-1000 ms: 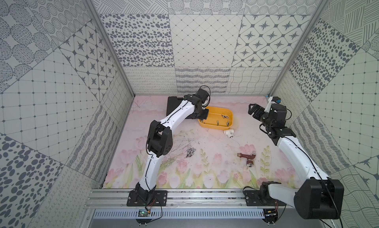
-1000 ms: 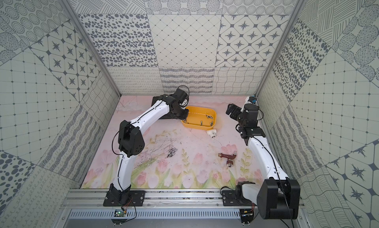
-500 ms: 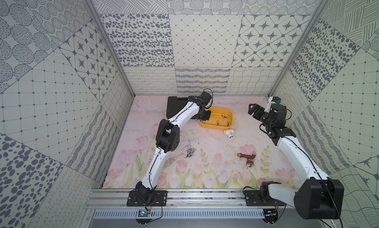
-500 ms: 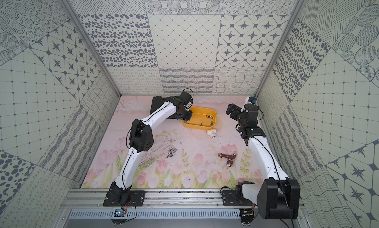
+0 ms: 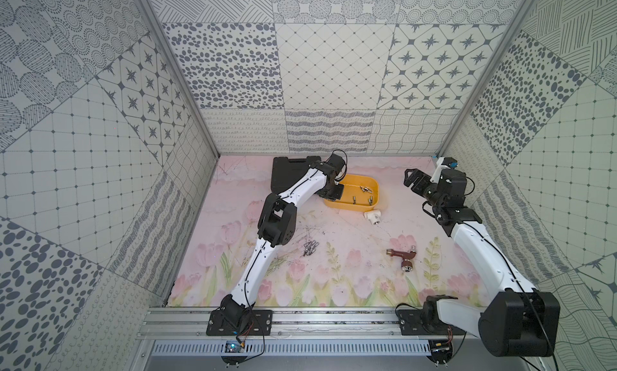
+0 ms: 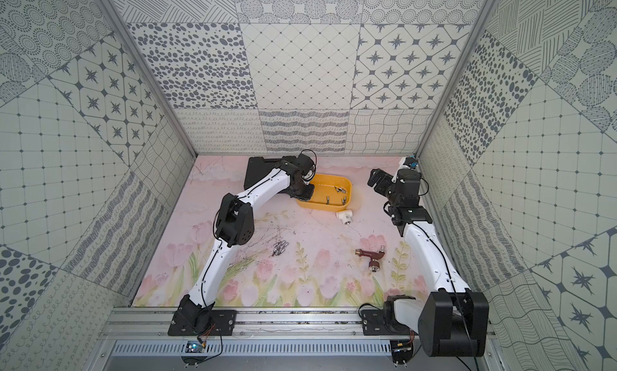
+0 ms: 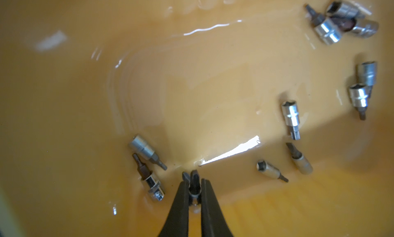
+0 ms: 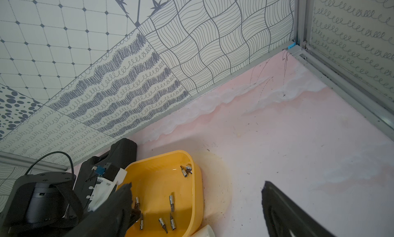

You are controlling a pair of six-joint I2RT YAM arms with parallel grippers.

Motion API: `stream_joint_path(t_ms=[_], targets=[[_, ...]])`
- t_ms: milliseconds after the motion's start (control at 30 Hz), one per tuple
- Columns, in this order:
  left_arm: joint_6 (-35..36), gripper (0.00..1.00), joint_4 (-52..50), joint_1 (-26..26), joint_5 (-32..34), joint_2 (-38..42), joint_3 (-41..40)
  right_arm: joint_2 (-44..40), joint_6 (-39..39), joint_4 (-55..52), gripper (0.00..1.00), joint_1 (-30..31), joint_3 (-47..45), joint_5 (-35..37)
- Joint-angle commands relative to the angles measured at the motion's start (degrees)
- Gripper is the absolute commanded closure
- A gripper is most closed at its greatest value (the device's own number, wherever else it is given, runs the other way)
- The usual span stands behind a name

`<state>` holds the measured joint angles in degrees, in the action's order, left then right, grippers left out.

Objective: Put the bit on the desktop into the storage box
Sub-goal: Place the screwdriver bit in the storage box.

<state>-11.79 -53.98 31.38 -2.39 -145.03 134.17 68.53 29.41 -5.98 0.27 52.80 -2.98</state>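
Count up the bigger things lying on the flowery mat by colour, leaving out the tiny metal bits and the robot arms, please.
Black: 1, the tool case
Yellow: 1, the storage box
White: 1, the pipe fitting
Reddish brown: 1, the tap
Total: 4

The left gripper hides most of the bit, which looks slightly blurred.

Top views look down from the front; both wrist cameras share the storage box — left's nearest.
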Motion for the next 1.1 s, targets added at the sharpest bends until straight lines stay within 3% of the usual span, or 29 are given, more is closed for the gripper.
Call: stream_joint_path(t_ms=[0,600,900,1067], targets=[[1.2,0.88,-0.5,0.4,0.1,-1.1,0.8,-0.9,0.2,2.1,0.03,-0.1,-0.4,-0.4],[1.1,0.79,-0.8,0.4,0.4,0.0,0.8,-0.6,0.4,2.2,0.03,-0.2,-0.4,-0.4],[0.9,0.6,-2.2,0.4,0.3,3.4,0.7,-0.9,0.0,2.2,0.03,-0.3,-0.4,-0.2],[0.4,0.44,-3.1,0.3,0.0,8.3,-0.6,-0.9,-0.2,2.0,0.03,-0.3,-0.4,-0.7]])
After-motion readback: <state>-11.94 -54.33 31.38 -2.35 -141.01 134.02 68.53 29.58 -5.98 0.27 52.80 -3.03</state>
